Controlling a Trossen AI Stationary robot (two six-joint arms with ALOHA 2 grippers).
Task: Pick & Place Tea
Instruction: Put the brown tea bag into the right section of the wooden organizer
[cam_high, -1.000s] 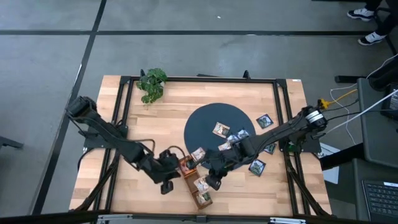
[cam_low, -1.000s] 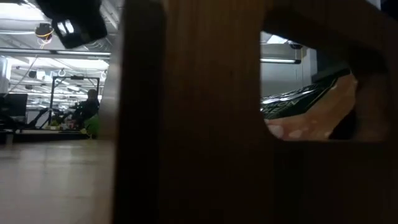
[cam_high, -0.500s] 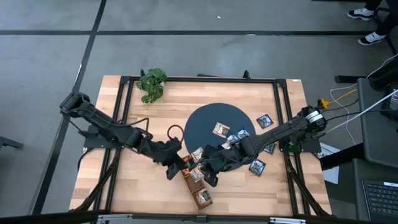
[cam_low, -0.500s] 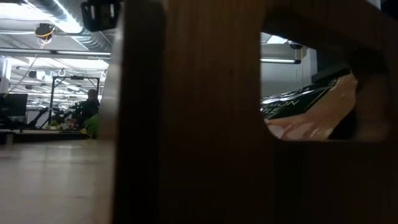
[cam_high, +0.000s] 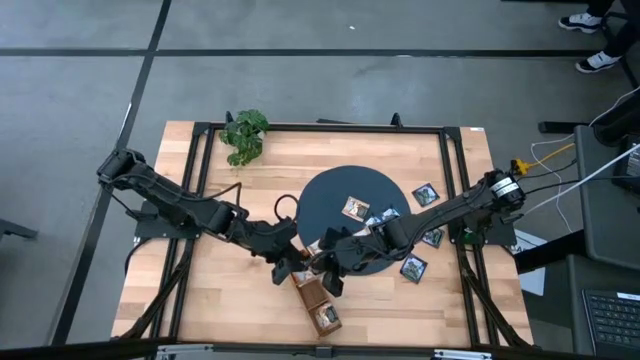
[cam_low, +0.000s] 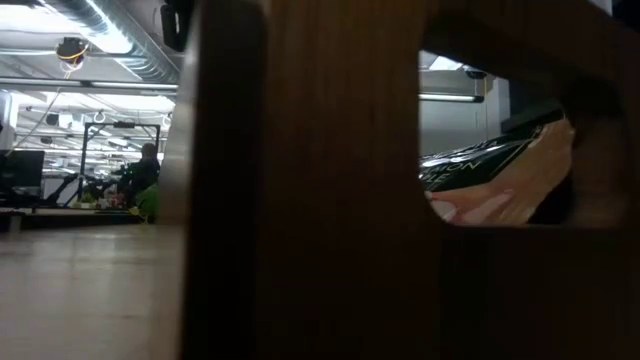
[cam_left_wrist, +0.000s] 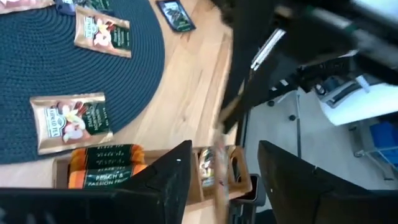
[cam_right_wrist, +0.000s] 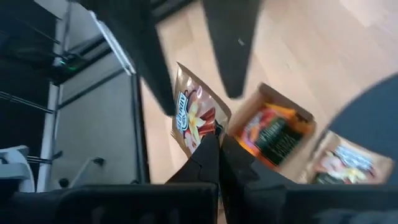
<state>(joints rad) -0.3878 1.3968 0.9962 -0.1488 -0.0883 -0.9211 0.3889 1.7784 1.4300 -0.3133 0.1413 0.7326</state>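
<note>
- Two claws: left claw (cam_high: 291, 268), right claw (cam_high: 330, 280).
- One round mat (cam_high: 330, 195).
- One compartment tray (cam_high: 318, 303).
- One plant (cam_high: 244, 134).
- Sachets lying beyond the right claw: six at least (cam_high: 355, 208).

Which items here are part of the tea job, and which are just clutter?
Job:
- tea sachets on the round mat
- sachet pinched in the right gripper
- right gripper, shut on it
- left gripper, open over the tray
- wooden compartment tray

Lying about:
- leafy plant
- cables at the table's right edge
</note>
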